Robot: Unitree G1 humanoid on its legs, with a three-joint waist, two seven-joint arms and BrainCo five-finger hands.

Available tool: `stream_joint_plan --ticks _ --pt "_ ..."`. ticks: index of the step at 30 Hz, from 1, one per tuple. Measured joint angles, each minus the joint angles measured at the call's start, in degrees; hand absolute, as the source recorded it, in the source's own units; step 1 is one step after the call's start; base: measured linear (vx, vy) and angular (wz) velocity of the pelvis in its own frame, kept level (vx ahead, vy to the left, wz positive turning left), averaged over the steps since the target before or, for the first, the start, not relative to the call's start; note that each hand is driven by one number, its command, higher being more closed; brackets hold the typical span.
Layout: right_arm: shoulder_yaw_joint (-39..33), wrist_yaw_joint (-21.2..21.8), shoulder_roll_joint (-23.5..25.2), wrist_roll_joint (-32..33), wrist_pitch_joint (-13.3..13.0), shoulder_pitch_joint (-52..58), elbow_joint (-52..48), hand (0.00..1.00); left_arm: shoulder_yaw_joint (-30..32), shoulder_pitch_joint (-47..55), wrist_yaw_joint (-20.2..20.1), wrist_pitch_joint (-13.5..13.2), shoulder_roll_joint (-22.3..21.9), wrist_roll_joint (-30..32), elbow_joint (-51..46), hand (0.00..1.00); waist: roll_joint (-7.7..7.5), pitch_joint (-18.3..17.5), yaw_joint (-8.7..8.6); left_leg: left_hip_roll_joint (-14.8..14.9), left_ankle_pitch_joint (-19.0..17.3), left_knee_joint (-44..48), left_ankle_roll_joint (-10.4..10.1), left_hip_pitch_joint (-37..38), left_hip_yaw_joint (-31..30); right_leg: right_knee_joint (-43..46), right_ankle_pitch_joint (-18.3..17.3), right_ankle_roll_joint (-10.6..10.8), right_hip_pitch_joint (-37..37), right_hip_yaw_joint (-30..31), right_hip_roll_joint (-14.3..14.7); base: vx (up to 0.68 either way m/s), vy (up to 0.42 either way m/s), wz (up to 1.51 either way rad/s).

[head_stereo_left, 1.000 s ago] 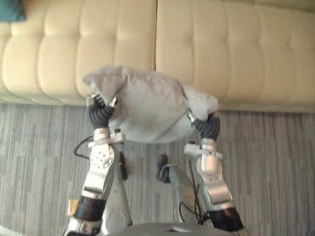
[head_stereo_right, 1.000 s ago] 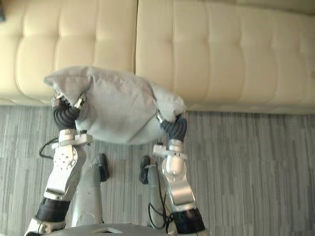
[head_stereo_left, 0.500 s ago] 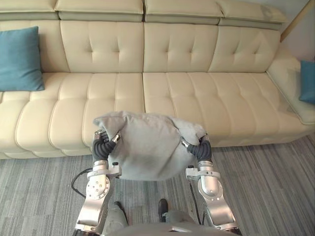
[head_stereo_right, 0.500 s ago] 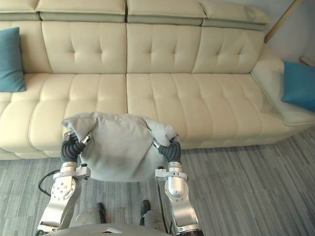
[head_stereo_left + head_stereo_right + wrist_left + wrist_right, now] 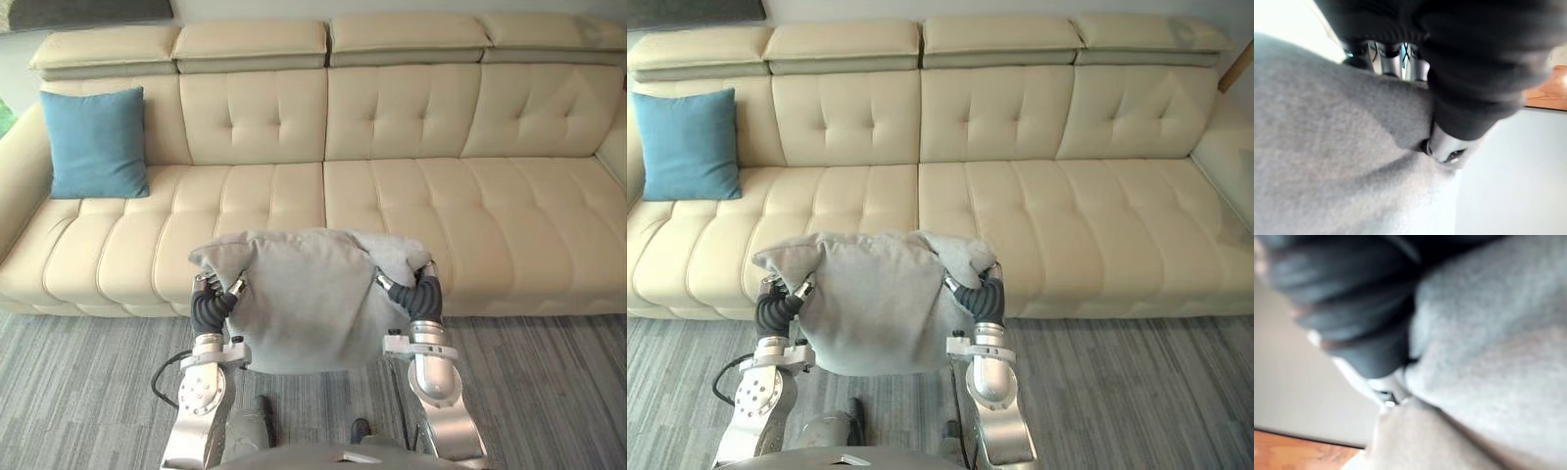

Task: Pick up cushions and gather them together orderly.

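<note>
Grey cushion (image 5: 309,299) is off the floor (image 5: 78,392), held up in the air between both hands. It sits in front of the sofa (image 5: 470,206), about level with the seat's front edge and near the seam between the two middle seat sections. Can't tell whether it touches the seat front. It's a rumpled lump: the top edge is bunched and folded over, the upper corners are pulled in, and the lower part sags below the wrists.

Left hand (image 5: 216,296) is clamped on the cushion's upper left corner. In the left wrist view the fingers run over a fold of grey cloth and the thumb digs into it from the other side, so it's a pinch grip. Right hand (image 5: 419,291) is grasping the upper right corner. In the right wrist view the thumb is pressed into a crease with the fabric bulging round it. Both hands are at about the same height, with the cushion spanning the gap between them.

Sofa is a cream tufted sectional with headrests along the back. A blue cushion (image 5: 96,143) sits on it at the left end, upright on the seat, leaning on the backrest just beside the armrest. It's well apart from the grey cushion.
</note>
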Motion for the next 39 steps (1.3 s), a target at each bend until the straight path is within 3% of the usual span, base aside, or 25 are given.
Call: stream_joint_plan --ticks 3,5,7,8,9,11,14,15,16,17,18,19,20,21,23,24,26,27,28,30,31,32,33,35,39 --pt "0.35 0.57 -0.54 -0.01 -0.01 -0.21 2.04 1.0 0.38 -0.03 -0.06 0.03 0.38 0.0 0.03 1.0 -1.56 -0.96 0.52 -2.42 -2.91 0.55 2.17 -0.11 2.01 3.92 -2.47 2.38 -2.54 2.77 -2.41 0.27 0.157 -0.22" --pt "-0.33 1.65 -0.44 -0.02 -0.02 -0.56 5.01 1.0 0.41 -0.09 -0.47 0.75 0.45 -0.02 0.37 1.0 -2.18 -1.31 -0.87 -4.3 -4.19 0.41 3.74 1.0 2.8 19.21 -4.91 6.67 -9.5 4.54 -4.78 0.26 0.132 0.1" --pt "-0.37 1.9 -0.28 -0.06 0.0 -0.62 7.72 1.0 0.47 -0.07 -0.46 1.44 0.91 -0.02 1.31 1.0 -2.42 -1.33 -1.03 -5.1 -4.87 -0.79 4.9 4.07 3.14 29.86 -2.54 8.78 -12.99 4.47 -5.92 0.3 0.101 0.0" --pt "-0.47 2.05 0.44 -0.07 0.02 -0.58 10.37 1.0 0.51 0.08 -0.46 1.95 1.61 -0.01 2.12 1.0 -2.42 -1.26 -1.17 -5.58 -5.01 -3.52 5.13 8.66 2.78 37.19 0.81 6.06 -14.65 3.23 -6.68 0.32 0.053 0.01" --pt "-0.49 2.17 0.71 -0.07 0.04 -0.45 11.09 1.0 0.51 0.09 -0.47 2.01 1.73 0.0 2.42 1.0 -2.26 -1.21 -1.57 -5.56 -5.02 -4.61 5.14 10.16 2.37 39.07 0.51 4.53 -14.66 2.4 -6.81 0.28 0.004 0.15" --pt "-0.43 3.24 1.47 -0.1 0.03 -0.49 11.83 1.0 1.19 -0.13 -0.42 1.81 2.03 0.0 2.34 1.0 -2.47 -1.39 -2.29 -5.1 -5.49 -8.2 4.55 14.61 1.64 42.75 -3.99 -0.06 -18.55 -1.08 -6.45 0.32 -0.075 0.16" --pt "-0.63 4.21 1.78 -0.05 0.03 -0.53 11.82 1.0 1.84 -0.11 -0.44 1.71 2.04 0.02 2.45 1.0 -2.16 -1.18 -2.93 -2.66 -6.26 -9.24 3.17 17.93 0.94 33.92 -6.07 -2.63 -22.73 -5.12 -3.72 0.27 -0.14 0.07" --pt "-0.67 4.22 1.79 -0.02 0.03 -0.52 11.81 1.0 1.83 -0.1 -0.48 1.72 2.03 0.02 2.45 1.0 -2.13 -1.15 -3.1 -2.18 -6.35 -9.48 3.02 18.46 0.69 31.42 -5.6 -2.99 -23.19 -5.34 -3.02 0.33 -0.224 0.13" --pt "-0.87 4.29 1.81 0.03 0.03 -0.53 11.73 1.0 1.82 -0.12 -0.6 1.71 2.03 0.03 2.47 1.0 -2.01 -1.07 -3.42 -1.07 -6.72 -9.89 2.32 19.93 0.47 24.35 -2.88 -3.65 -23.61 -5.16 -0.95 0.27 -0.2 0.14" --pt "-0.98 4.35 1.87 0.04 0.02 -0.51 11.69 1.0 1.82 -0.1 -0.87 1.7 2.2 0.04 2.46 1.0 -2.45 -1.24 -3.73 -0.71 -7.26 -9.96 1.39 21.11 -0.01 16.36 1.74 -3.79 -23.23 -4.62 0.61 0.45 -0.32 0.33" --pt "-0.94 4.34 2.0 0.04 0.02 -0.27 11.05 1.0 1.76 -0.38 -1.31 1.66 2.88 0.08 2.5 1.0 -4.99 -1.52 -4.81 -2.15 -8.61 -9.88 -0.52 22.64 -2.63 6.92 16.29 -4.05 -20.8 -1.81 1.17 0.4 -0.266 0.08" --pt "-1.96 4.33 -0.05 0.05 -0.02 -0.92 10.33 1.0 0.8 -1.92 -1.75 1.95 1.21 0.23 4.88 1.0 -1.06 -1.07 -3.79 -0.17 -9.2 -10.68 0.67 22.92 -6.96 5.96 15.47 -4.5 -19.73 -2.31 3.8 0.37 -0.237 -0.05" --pt "-2.5 4.27 -0.49 0.08 -0.04 -1.08 9.76 1.0 0.29 -2.35 -1.88 2.0 0.98 0.23 4.92 1.0 -0.44 -0.61 -3.66 -0.19 -8.7 -10.85 1.36 22.75 -7.64 5.87 15.26 -4.44 -19.84 -2.18 4.19 0.24 -0.164 -0.28" --pt "-4.22 4.21 -0.75 0.21 -0.03 -0.81 8.6 1.0 -0.99 -3.01 -2.57 2.11 0.44 0.31 4.97 1.0 0.26 -0.12 -3.97 -0.09 -6.67 -10.89 0.63 22.8 -8.83 6.7 13.99 -5.18 -19.92 -2.49 4.44 0.23 -0.168 0.03" --pt "-5.07 4.19 -0.8 0.63 -0.03 0.85 6.25 1.0 -1.78 -3.35 -3.0 2.1 -0.6 0.59 4.97 1.0 0.64 0.22 -4.61 1.12 -5.04 -6.89 -0.63 22.56 -9.47 7.47 11.38 -5.64 -17.76 -4.14 4.67 0.23 -0.15 0.4" --pt "-4.95 4.2 -0.82 0.63 -0.03 3.48 2.29 1.0 -1.81 -3.43 -3.02 2.08 -1.32 0.48 4.95 1.0 0.89 0.44 -4.53 3.07 -3.34 4.5 -1.2 18.71 -9.56 6.77 9.7 -5.86 -14.16 -6.25 4.83 0.18 -0.096 0.56" --pt "-4.31 4.23 -1.03 0.87 -0.05 6.0 -2.53 1.0 -1.64 -3.11 -3.01 1.83 -1.64 -0.03 4.34 1.0 0.9 0.34 -3.02 5.42 2.3 17.1 -0.36 13.15 -7.57 4.8 8.21 -6.27 -10.98 -6.71 5.07 0.17 -0.088 0.32" --pt "-4.16 4.23 -1.18 1.29 -0.05 6.19 -3.43 1.0 -1.64 -2.91 -3.01 1.63 -1.75 -0.05 4.03 1.0 0.93 0.32 -2.48 6.03 1.54 19.09 -0.06 12.07 -6.94 4.03 8.07 -6.34 -10.46 -6.73 5.13 0.19 -0.033 0.17" --pt "-4.22 4.14 -1.41 1.88 -0.06 5.86 -4.91 1.0 -1.72 -2.6 -3.08 1.6 -2.28 -0.11 2.57 1.0 1.5 -0.04 -2.22 6.6 -2.93 20.02 0.89 9.13 -5.39 2.52 8.23 -6.8 -10.04 -6.74 5.09 0.14 0.027 0.2" --pt "-4.33 4.05 -1.68 1.84 -0.08 5.6 -5.9 1.0 -1.77 -2.36 -3.31 1.38 -3.0 -0.09 1.45 1.0 1.74 -0.18 -1.75 5.46 -7.46 13.27 2.28 6.34 -3.43 0.87 8.91 -7.76 -9.93 -6.24 4.76 0.16 0.114 0.11" --pt "-4.37 4.06 -1.72 1.85 -0.08 5.61 -5.65 1.0 -1.85 -2.25 -3.31 1.34 -2.95 -0.04 1.4 1.0 2.1 -0.43 -1.21 4.06 -7.55 4.64 2.04 6.4 -4.34 0.47 9.38 -7.05 -9.85 -5.96 4.49 0.12 0.151 -0.11" --pt "-4.37 4.07 -1.72 1.86 -0.07 5.62 -5.64 1.0 -1.85 -2.21 -3.31 1.26 -2.96 -0.04 1.4 1.0 2.21 -0.5 -1.0 3.69 -6.65 0.89 1.9 6.94 -4.51 0.43 9.55 -6.66 -9.97 -5.85 4.53 0.09 0.149 -0.41" --pt "-4.24 4.27 -1.36 1.78 -0.03 5.62 -4.62 1.0 -1.83 -1.85 -3.3 1.06 -2.41 -0.06 1.61 1.0 1.45 -0.73 -0.56 2.23 -2.33 -4.36 -0.71 8.93 -4.09 -0.16 10.98 -4.58 -9.72 -4.15 4.17 0.12 0.139 -0.27" --pt "-4.7 4.28 -0.22 1.76 0.0 5.84 -3.9 1.0 -2.06 -0.98 -3.67 1.03 -2.3 -0.05 1.67 1.0 0.41 -1.2 -1.94 0.15 -1.54 -6.47 -0.41 10.42 -3.51 -5.07 13.7 -3.26 -7.32 -2.97 3.1 0.14 0.162 -0.19" --pt "-4.94 4.31 0.17 1.62 0.0 5.74 -2.54 1.0 -2.19 -0.97 -4.31 1.03 -1.17 -0.04 2.96 1.0 -0.79 -1.88 -2.06 -2.15 -1.05 -10.59 0.45 13.3 -1.32 -10.18 16.17 -2.27 -5.17 -0.09 1.91 0.06 0.152 -0.28"
